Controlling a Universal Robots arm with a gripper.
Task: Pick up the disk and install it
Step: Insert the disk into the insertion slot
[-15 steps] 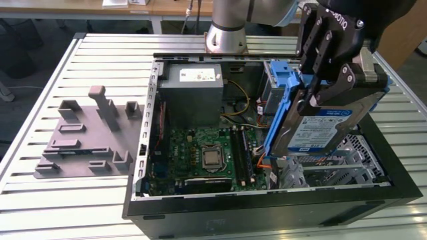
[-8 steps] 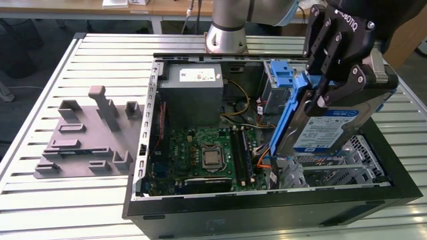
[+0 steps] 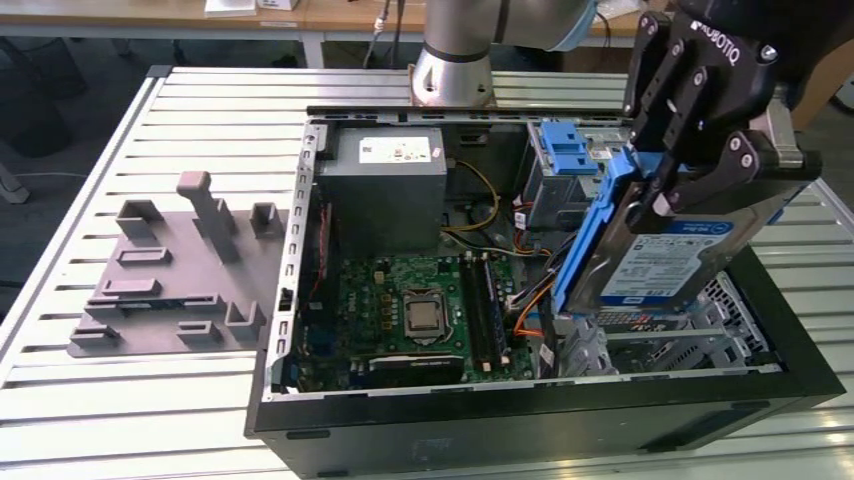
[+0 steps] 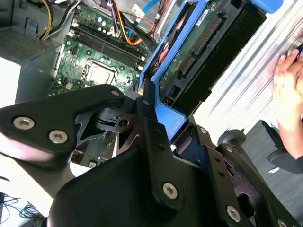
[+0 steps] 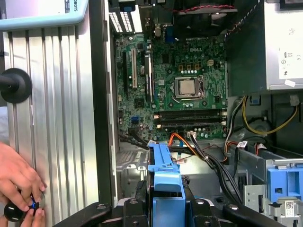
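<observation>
The disk (image 3: pixel 667 265), a silver drive with a white-and-blue label and blue plastic rails, hangs tilted on edge over the front right part of the open computer case (image 3: pixel 287 300). My gripper (image 3: pixel 694 185) is shut on its upper end. In the second wrist view the black fingers (image 4: pixel 151 127) clamp the blue rail (image 4: pixel 165 116), and the disk's green circuit side (image 4: pixel 189 52) points sideways. The first wrist view shows the blue rail (image 5: pixel 165 172) between the fingers, above the case floor beside the motherboard (image 5: pixel 175 85).
Inside the case are a grey power supply box (image 3: pixel 387 165) at the back and a silver cage with a blue latch (image 3: pixel 567 150). Cables (image 5: pixel 208 156) cross near the drive bay. A grey fixture (image 3: pixel 174 270) lies at the exterior view's left. A person's hand (image 5: pixel 19 184) rests on the slatted table.
</observation>
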